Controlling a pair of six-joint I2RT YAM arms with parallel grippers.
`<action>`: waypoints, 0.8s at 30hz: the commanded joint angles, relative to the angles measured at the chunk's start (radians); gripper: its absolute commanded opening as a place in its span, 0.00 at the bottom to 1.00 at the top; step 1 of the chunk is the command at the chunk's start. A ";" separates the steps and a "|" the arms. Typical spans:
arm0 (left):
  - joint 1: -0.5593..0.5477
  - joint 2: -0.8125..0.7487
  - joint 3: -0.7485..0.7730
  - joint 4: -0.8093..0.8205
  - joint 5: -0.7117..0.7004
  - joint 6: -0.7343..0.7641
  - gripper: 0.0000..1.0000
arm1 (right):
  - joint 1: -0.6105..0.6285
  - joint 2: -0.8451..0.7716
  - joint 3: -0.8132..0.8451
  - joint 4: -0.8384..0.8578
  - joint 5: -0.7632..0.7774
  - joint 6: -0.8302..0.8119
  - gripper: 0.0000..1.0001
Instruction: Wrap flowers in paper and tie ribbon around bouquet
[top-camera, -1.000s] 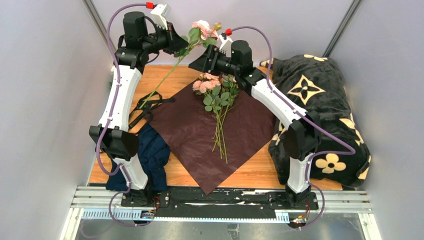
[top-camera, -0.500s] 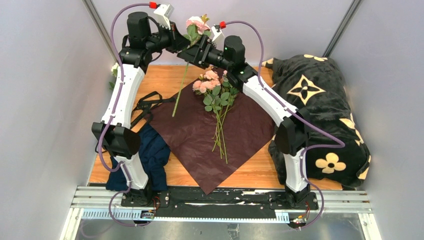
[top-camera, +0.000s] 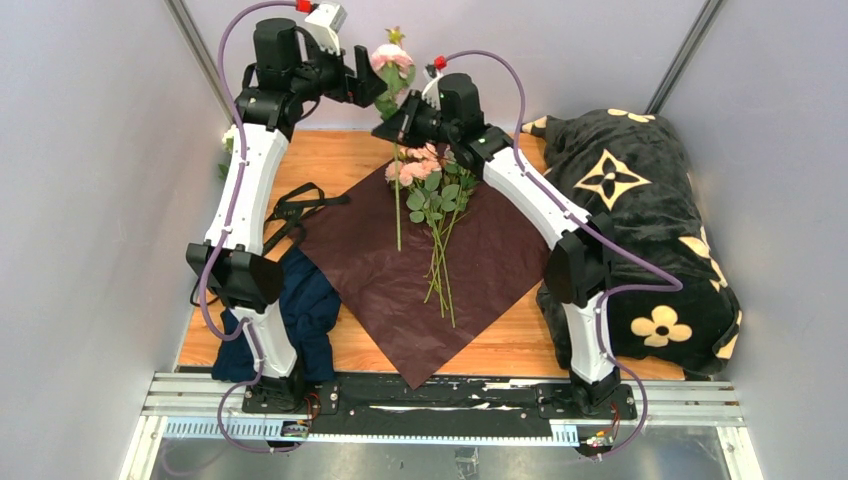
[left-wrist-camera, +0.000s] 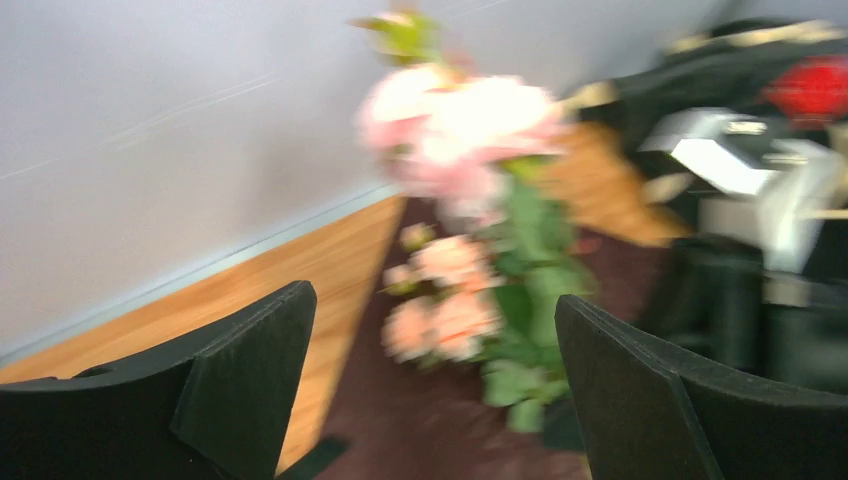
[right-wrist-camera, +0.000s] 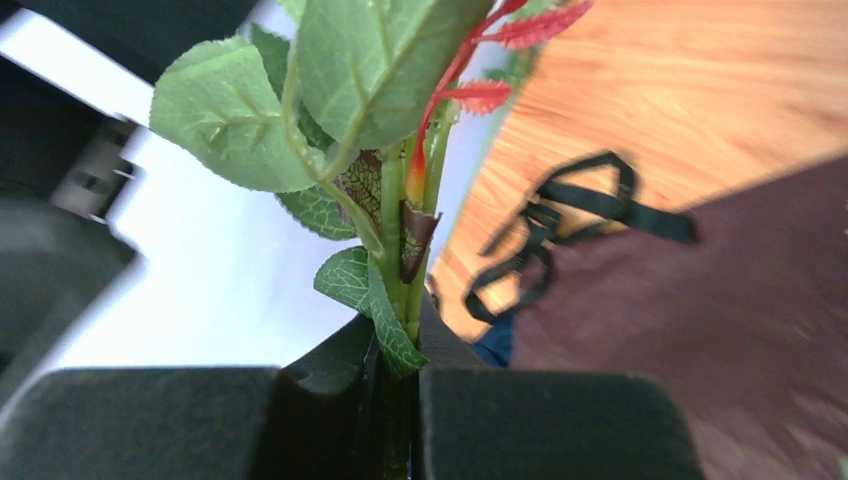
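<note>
- Right hand (right-wrist-camera: 400, 400) is pressed tight on 1 rose stem (right-wrist-camera: 395, 250), holding it upright over the far part of the paper (top-camera: 380, 280).
- Left hand (left-wrist-camera: 430, 310) stands spread wide beside the bloom, gripping nothing.
- Some other flowers (top-camera: 432, 195) lie on the paper, heads toward its far corner.
- Early days, by the look of it: the paper is flat and unfolded, and the ribbon (top-camera: 290, 215) lies untied on the counter (top-camera: 500, 350) at the paper's left.
- No vase or box in sight; the sheet is the only carrier.
</note>
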 joint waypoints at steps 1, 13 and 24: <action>0.028 0.039 0.003 -0.218 -0.586 0.307 1.00 | -0.021 -0.094 -0.110 -0.355 0.174 -0.181 0.00; 0.376 0.339 -0.160 -0.332 -0.987 0.479 1.00 | -0.007 0.206 0.199 -1.011 0.501 -0.425 0.73; 0.525 0.549 -0.090 -0.333 -0.975 0.535 0.67 | 0.037 0.113 0.167 -0.952 0.584 -0.465 0.73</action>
